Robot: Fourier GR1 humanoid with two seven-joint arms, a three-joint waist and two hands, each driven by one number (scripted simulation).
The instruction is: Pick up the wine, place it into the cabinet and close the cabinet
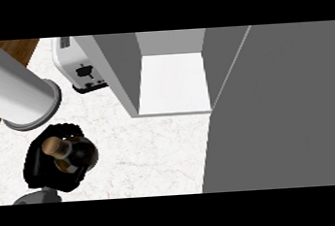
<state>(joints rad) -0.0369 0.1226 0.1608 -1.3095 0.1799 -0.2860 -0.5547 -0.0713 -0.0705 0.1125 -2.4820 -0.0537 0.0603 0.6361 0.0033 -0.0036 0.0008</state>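
Note:
Seen from above, the wine bottle (78,153) is dark with a brown cork top. My left hand (43,166) is shut round it at the left of the view, its black fingers wrapping the bottle's neck and shoulder, and its grey wrist (11,90) runs down to the lower left edge. The cabinet (172,83) stands open at the top centre and shows a bare white shelf. Its grey door (278,108) is swung out and fills the right side. The bottle is left of and nearer than the cabinet opening. My right hand does not show.
A silver toaster (83,70) stands on the white marble counter (151,155) just left of the cabinet's side wall. A brown wooden strip (15,46) borders the counter at the far left. My rounded grey left wrist pokes in at the lower left edge.

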